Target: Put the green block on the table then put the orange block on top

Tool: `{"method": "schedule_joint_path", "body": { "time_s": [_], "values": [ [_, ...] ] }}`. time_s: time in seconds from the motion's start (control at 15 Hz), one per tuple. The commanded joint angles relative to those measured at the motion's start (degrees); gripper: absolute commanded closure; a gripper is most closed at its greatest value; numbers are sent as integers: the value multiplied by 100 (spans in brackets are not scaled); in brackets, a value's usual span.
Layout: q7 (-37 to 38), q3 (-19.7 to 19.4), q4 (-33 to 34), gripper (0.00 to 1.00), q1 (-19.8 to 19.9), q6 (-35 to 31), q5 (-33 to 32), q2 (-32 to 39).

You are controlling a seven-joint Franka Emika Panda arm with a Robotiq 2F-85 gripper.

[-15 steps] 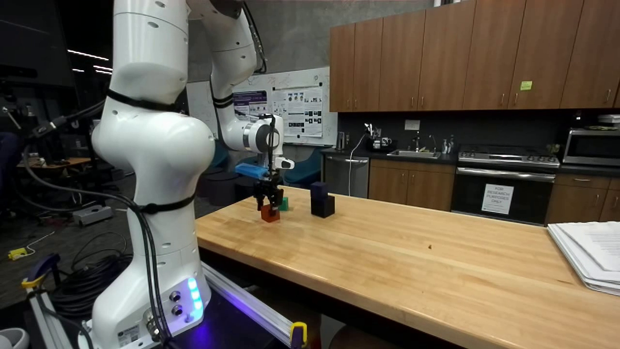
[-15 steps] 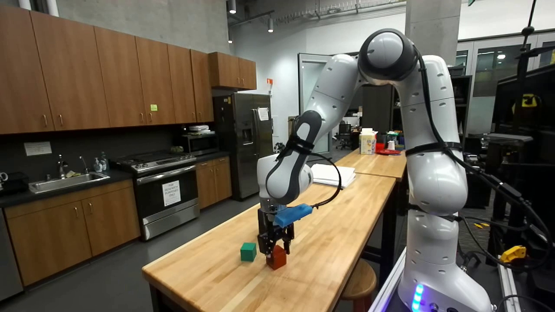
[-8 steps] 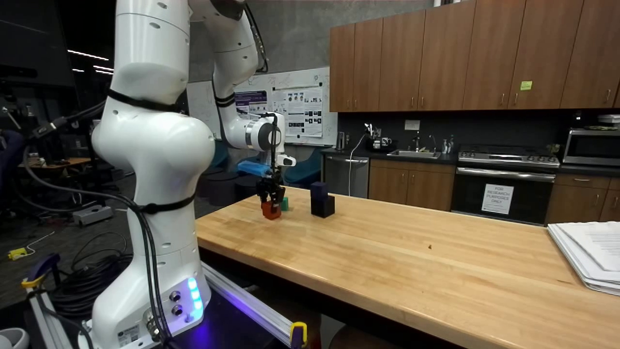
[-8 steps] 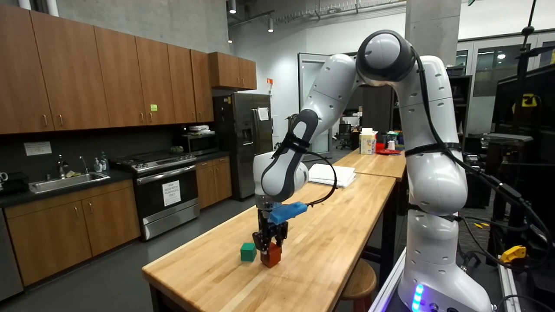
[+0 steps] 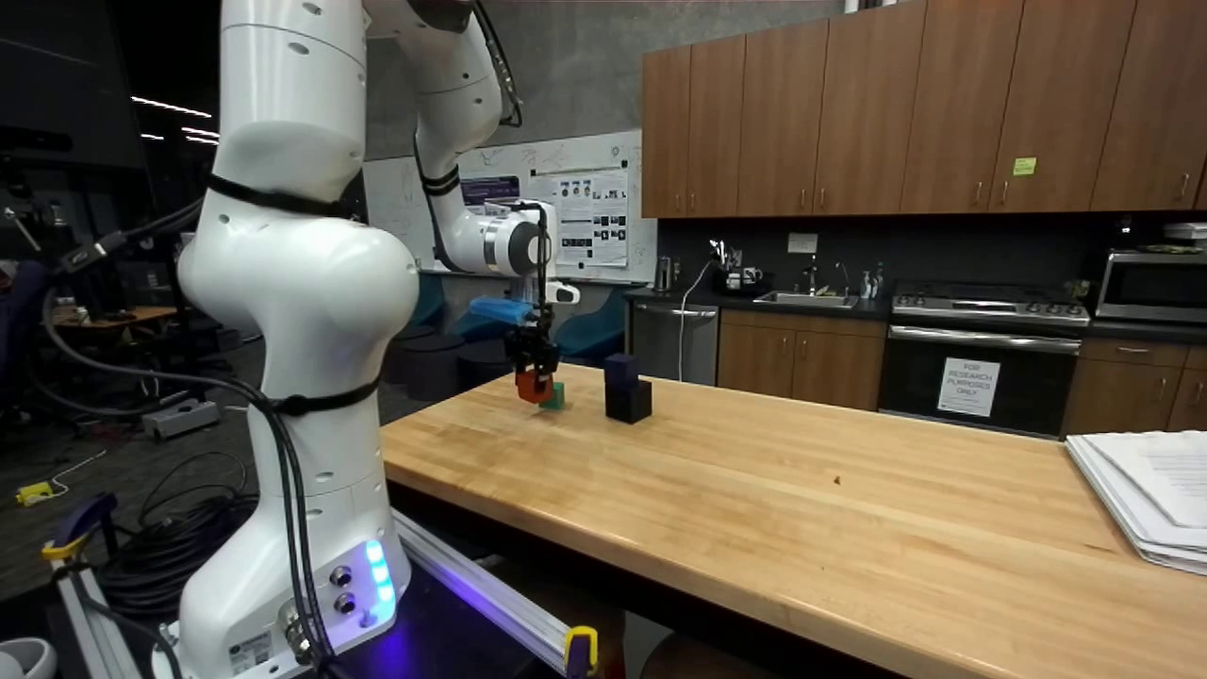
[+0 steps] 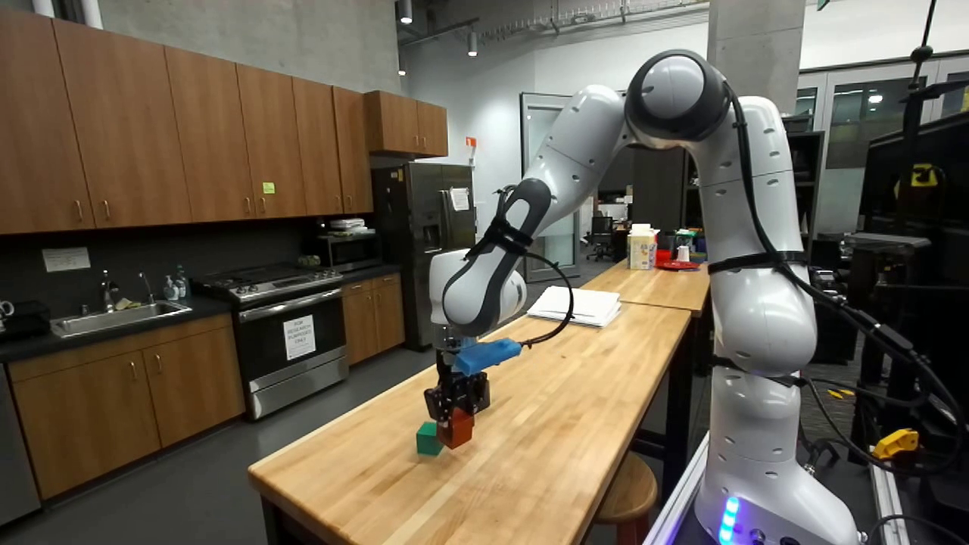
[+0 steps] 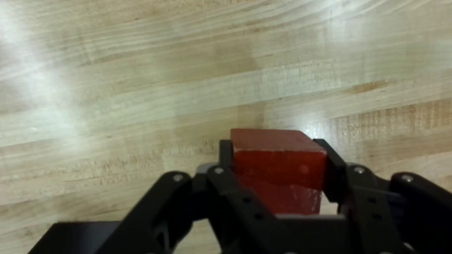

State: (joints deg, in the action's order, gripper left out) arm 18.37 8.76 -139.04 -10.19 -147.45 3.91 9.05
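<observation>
Surface (image 5: 735,481) of pale wood, long and thick-edged, runs alongside a white robot arm (image 6: 674,98) that bends over one end. At the arm's wrist the black tool (image 7: 277,164) points down, clenched on a cube. Apart from it, a black block (image 5: 629,403) stands on the surface and carries a dark blue block (image 5: 621,372). Then come the two task cubes. The orange block (image 6: 456,431) is the one in the tool's grasp, jaws against two opposite sides; it appears raised off the surface. The green block (image 6: 428,439) rests on the surface just beside it, partly hidden by it in both exterior views — whether the two touch, I cannot tell.

With the green block already down, the step in hand looks like the second: carrying the orange block to its top. The next move likely calls for more height — the orange underside seems lower than the green top — then a shift across, edges squared, a gentle lowering and release. Going sideways at this height could shove the green block away.
</observation>
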Motion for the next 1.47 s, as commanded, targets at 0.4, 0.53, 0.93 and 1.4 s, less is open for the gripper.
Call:
{"method": "schedule_joint_path", "body": {
  "time_s": [0.4,0.53,0.93,1.4],
  "values": [
    [-907,10,818,69,40,793,-42,81],
    [-1283,25,973,69,77,897,5,172],
    [-2464,76,1295,69,142,1155,-1,421],
    [-3062,31,1563,69,183,1401,-227,689]
  ]
}}
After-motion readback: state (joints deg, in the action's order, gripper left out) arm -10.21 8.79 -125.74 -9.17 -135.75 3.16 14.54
